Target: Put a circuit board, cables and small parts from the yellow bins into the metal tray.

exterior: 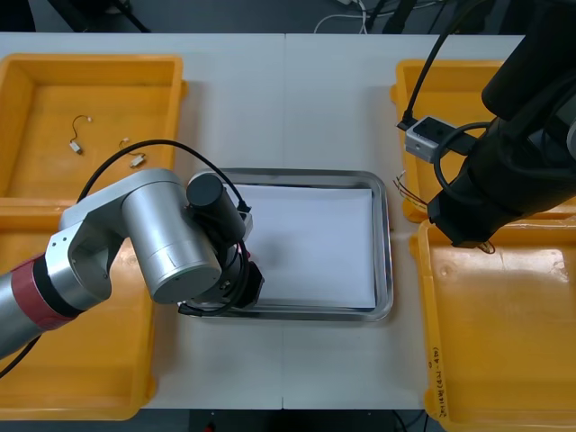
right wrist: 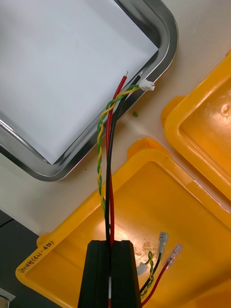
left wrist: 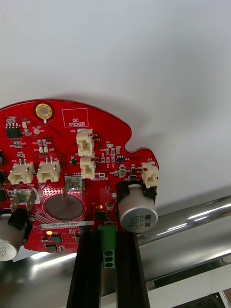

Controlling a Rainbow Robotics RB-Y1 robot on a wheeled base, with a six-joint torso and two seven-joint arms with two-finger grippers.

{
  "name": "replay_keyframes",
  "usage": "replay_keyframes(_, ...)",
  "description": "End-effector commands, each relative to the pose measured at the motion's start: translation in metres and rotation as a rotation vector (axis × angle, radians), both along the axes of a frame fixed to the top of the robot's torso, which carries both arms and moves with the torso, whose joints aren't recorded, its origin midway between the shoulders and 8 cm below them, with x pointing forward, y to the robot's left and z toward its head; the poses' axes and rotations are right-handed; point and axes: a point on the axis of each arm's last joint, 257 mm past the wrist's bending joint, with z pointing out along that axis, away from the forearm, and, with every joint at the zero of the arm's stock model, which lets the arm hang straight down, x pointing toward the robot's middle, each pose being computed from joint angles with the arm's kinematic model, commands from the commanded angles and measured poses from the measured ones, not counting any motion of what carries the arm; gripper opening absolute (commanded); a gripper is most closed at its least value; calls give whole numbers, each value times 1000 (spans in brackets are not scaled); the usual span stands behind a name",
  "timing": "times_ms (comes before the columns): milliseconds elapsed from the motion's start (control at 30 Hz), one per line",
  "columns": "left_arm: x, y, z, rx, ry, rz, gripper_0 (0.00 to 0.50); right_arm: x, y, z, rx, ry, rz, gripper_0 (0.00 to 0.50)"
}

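Note:
A round red circuit board [left wrist: 72, 163] hangs just over the white inside of the metal tray [left wrist: 192, 224], close to its shiny rim. My left gripper [left wrist: 108, 250] is shut on the board's green terminal block. From the front, the left arm [exterior: 171, 234] covers the tray's [exterior: 385, 252] front left corner. My right gripper [right wrist: 110, 262] is shut on a red and yellow cable [right wrist: 109, 159] with black and green strands. The cable's white plug [right wrist: 148, 86] reaches the tray's rim [right wrist: 166, 33]. The right arm [exterior: 513, 171] hangs over the right bins.
The held cable's other end hangs over the yellow bin [right wrist: 159, 192] under the right gripper. Small metal parts [exterior: 76, 142] lie in the far left bin [exterior: 90, 63]. The near left bin [exterior: 90, 378] and near right bin [exterior: 504, 360] flank the tray.

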Motion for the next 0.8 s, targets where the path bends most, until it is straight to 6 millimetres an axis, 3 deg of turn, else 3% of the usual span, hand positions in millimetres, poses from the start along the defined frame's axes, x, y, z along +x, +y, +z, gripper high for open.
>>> replay_keyframes(33,-2,10,-5,-9,5,83,7,5,9,11,-8,-29,54,0)
replay_keyframes(67,-2,10,-5,-9,5,83,11,4,9,11,-7,-28,57,0)
replay_keyframes(100,-2,9,-5,-13,7,83,104,4,9,11,-9,-27,56,0)
replay_keyframes(133,-3,9,-5,-14,8,84,235,4,8,11,-11,-28,56,0)
replay_keyframes(200,-3,9,-5,-17,9,87,378,4,9,11,-9,-26,55,0)
replay_keyframes(233,-2,8,-5,-22,8,89,435,4,9,11,-9,-26,56,0)
replay_keyframes(300,-1,7,-4,-27,5,93,500,4,9,11,-9,-26,55,0)
replay_keyframes(600,3,-3,1,-66,-17,96,500,3,9,11,-10,-23,56,0)
replay_keyframes(800,7,-4,14,-83,-42,101,500,1,11,9,-7,-16,64,0)
